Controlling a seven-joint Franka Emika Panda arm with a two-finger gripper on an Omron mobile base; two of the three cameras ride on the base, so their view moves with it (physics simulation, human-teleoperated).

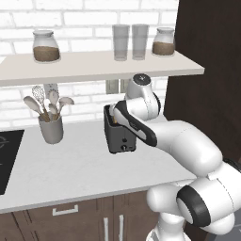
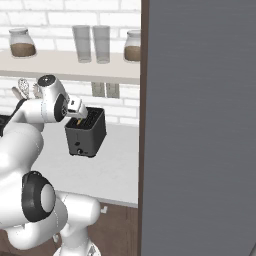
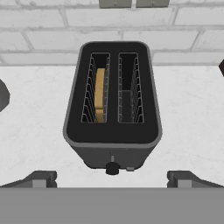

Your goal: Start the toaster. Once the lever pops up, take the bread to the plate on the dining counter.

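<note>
Directly below our end effector [image 3: 112,178], whose fingers stand wide apart and hold nothing, we see the toaster [image 3: 112,105] standing on the white desk [image 3: 39,131]. The bread [image 3: 100,94] sits upright in its left slot, just ahead of the fingertips, untouched. The toaster's knob [image 3: 112,168] lies between them.

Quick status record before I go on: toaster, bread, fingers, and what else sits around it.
toaster: upright on the white counter, by the brick wall, knob low on its front
bread: standing in the left slot in the hand view; the other slot has none
gripper: above the toaster, looking down into the slots, fingers wide apart, holding nothing
utensil cup: on the counter, apart from the toaster
shelf: two jars, two glasses
</note>
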